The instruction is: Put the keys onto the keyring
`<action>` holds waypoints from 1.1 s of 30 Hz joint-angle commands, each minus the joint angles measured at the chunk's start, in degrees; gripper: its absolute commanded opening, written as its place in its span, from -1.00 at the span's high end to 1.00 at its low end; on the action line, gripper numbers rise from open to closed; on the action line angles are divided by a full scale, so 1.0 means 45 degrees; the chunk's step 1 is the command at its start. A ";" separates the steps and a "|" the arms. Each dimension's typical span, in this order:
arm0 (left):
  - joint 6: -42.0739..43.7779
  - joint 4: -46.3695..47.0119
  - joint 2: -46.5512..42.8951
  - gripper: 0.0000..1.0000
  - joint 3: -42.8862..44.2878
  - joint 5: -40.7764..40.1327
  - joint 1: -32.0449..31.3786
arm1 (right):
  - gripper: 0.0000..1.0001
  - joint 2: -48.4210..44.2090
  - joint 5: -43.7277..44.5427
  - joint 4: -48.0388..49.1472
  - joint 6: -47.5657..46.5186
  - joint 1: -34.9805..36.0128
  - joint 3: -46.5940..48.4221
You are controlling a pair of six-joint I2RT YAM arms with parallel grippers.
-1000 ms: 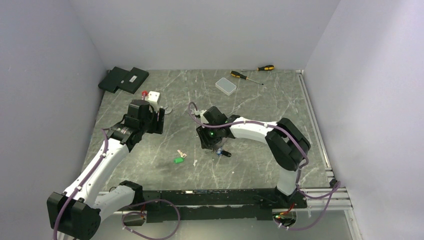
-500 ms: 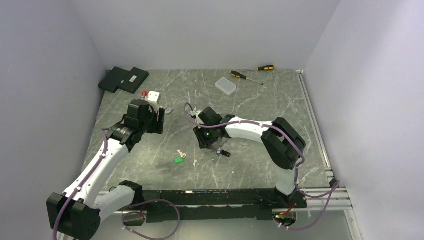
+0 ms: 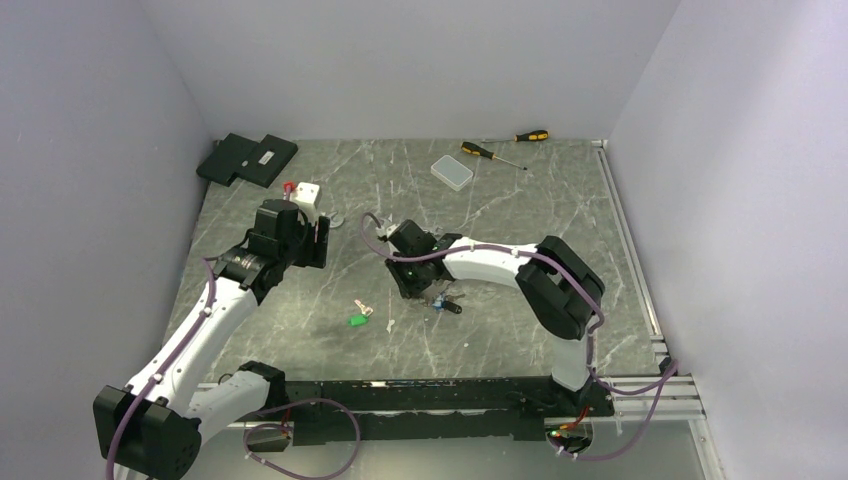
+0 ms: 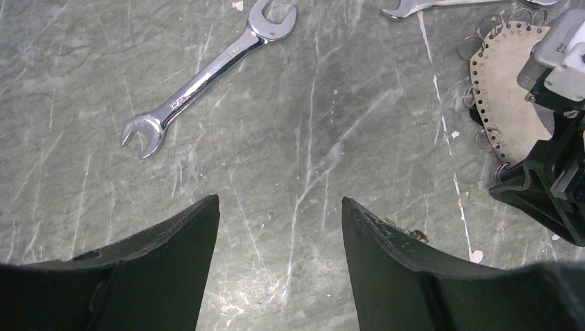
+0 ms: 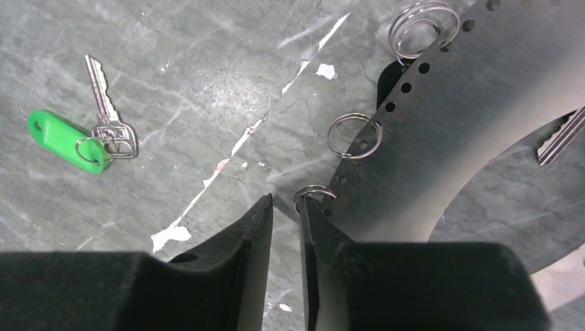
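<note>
Your R end effector (image 5: 284, 203) is clenched almost fully: only a thin slit btwn the fingers, nothing seen in it. Its tips sit at the edge of the keyring (image 5: 469, 110), a perforated band lying on the surface (image 5: 207, 55), w/ several small split rings (image 5: 354, 134) along its edge, 1 just beside the fingertip. You've got 2 keys in R wrist view: green-tag key (image 5: 103, 103) well apart, 2nd key (image 5: 562, 141) partly under the band. L end effector (image 4: 277, 203) is released wide, near 2 spanners (image 4: 207, 76), 1 cut off by the frame.
</note>
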 commanded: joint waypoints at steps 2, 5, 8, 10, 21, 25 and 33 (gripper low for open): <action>0.0092 0.0278 -0.0280 -0.40 0.0418 0.0180 -0.0034 | 0.53 0.0401 0.0439 -0.0386 -0.0015 0.0201 0.0410; 0.0108 0.0259 -0.0304 -0.40 0.0418 0.0177 -0.0032 | 0.56 0.0390 0.0627 -0.0388 -0.0049 0.0261 0.0313; 0.0099 0.0257 -0.0306 -0.40 0.0418 0.0179 -0.0034 | 0.70 0.0407 0.0719 -0.0412 -0.0054 0.0262 0.0255; 0.0105 0.0252 -0.0306 -0.40 0.0418 0.0160 -0.0034 | 0.83 0.0399 0.0714 -0.0355 -0.0071 0.0262 0.0191; 0.0186 0.0241 -0.0357 -0.39 0.0417 0.0157 -0.0034 | 1.00 -0.1701 -0.2125 0.0771 -0.1804 0.0190 -0.0765; 0.0221 0.0181 -0.0326 -0.36 0.0476 0.0163 -0.0034 | 1.00 -0.2431 -0.3401 0.0391 -0.2873 0.0165 -0.0859; 0.0311 0.0384 -0.0949 -0.32 0.0449 0.0469 -0.0034 | 1.00 -0.3875 -0.4897 -0.0178 -0.4186 -0.0027 -0.1163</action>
